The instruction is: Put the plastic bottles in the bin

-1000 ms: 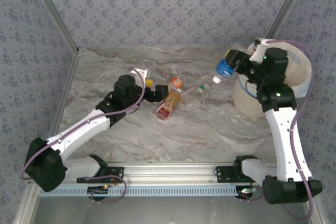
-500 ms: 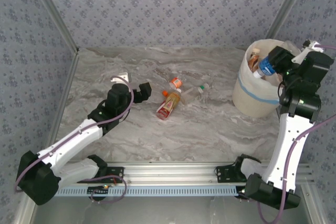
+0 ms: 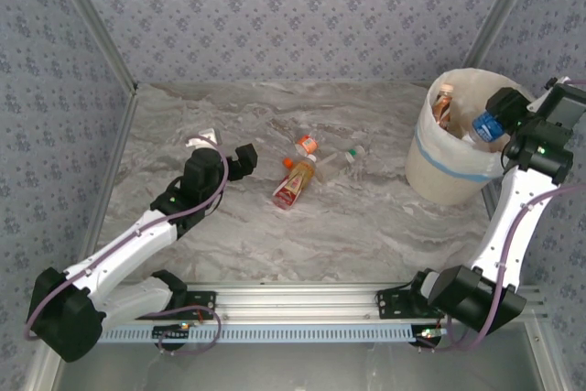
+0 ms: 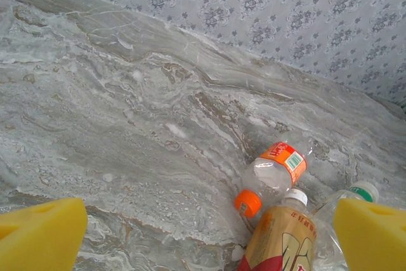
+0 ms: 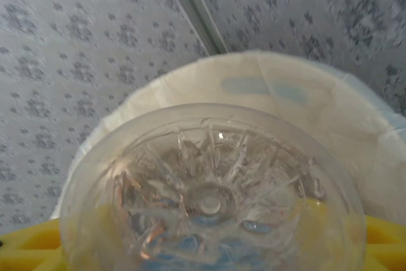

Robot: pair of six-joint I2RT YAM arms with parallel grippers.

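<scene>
The right tool point(image 3: 499, 116) hung over the right side of the bin point(image 3: 439, 171). A blue-labelled bottle point(image 3: 483, 125) sat between its yellow pads point(image 5: 25, 249), cap end tipped down toward the bin's mouth. Whether the pads pressed that bottle or had slackened could not be told. Inside the bin, against its far-left wall, a second bottle point(image 3: 443, 105) stood upright. Three more lay on the marble worktop point(image 3: 366, 226) to the left of the bin, well apart from it: a green-capped bottle point(image 3: 352, 155) nearest the bin, then an orange-capped bottle point(image 3: 307, 144), and just beside that a golden bottle point(image 3: 293, 182) with a red label. Farther still from the bin, the left tool point(image 3: 245, 160) hovered above the worktop with its jaws spread wide, gripping nothing and pointing toward those three.
</scene>
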